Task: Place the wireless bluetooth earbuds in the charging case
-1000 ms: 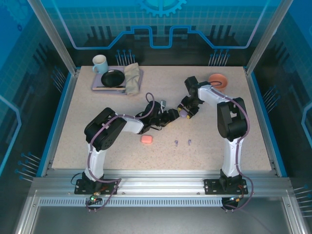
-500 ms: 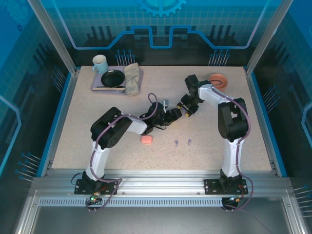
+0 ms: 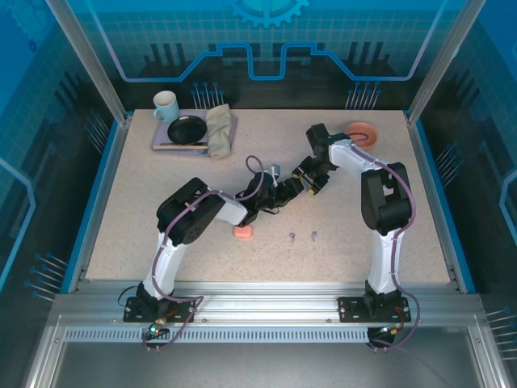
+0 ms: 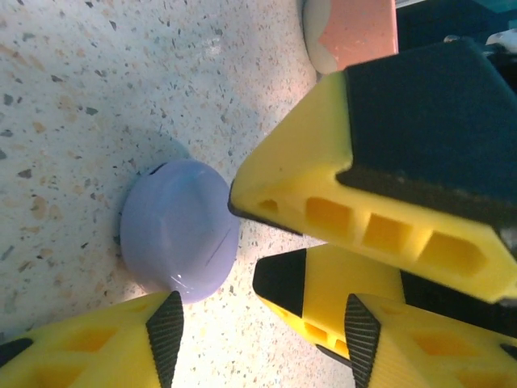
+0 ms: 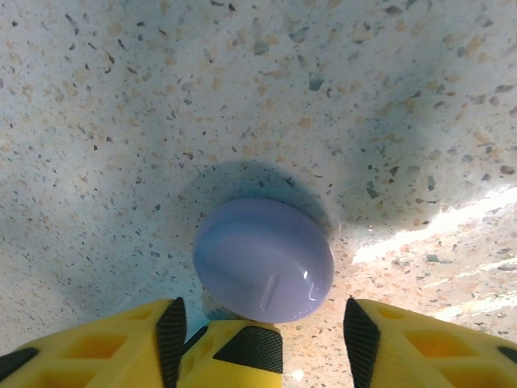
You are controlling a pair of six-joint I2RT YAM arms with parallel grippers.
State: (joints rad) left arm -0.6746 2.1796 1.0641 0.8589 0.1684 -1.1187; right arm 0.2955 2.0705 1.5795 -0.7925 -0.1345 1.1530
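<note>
A closed lilac charging case (image 5: 263, 259) lies on the speckled table, and both grippers meet at it mid-table. My right gripper (image 5: 265, 335) is open, and the case sits just ahead of its fingertips, touching neither pad. My left gripper (image 4: 262, 339) is also open. The case (image 4: 179, 229) rests by its left fingertip (image 4: 166, 339), and one of the right gripper's yellow fingers (image 4: 323, 291) pokes between the left jaws. Two lilac earbuds (image 3: 292, 236) (image 3: 313, 235) lie on the table nearer the bases, apart from both grippers. A salmon-pink case (image 3: 243, 231) lies closed beside the left forearm.
A tray (image 3: 161, 144) at the back left holds a mug (image 3: 166, 105), a black plate (image 3: 187, 129) and a folded cloth (image 3: 220, 131). A salmon-pink bowl (image 3: 361, 131) sits at the back right. Open tabletop stretches along the front edge and both sides.
The left arm has pushed right, bringing its gripper up against the right gripper. The right gripper has hardly moved.
</note>
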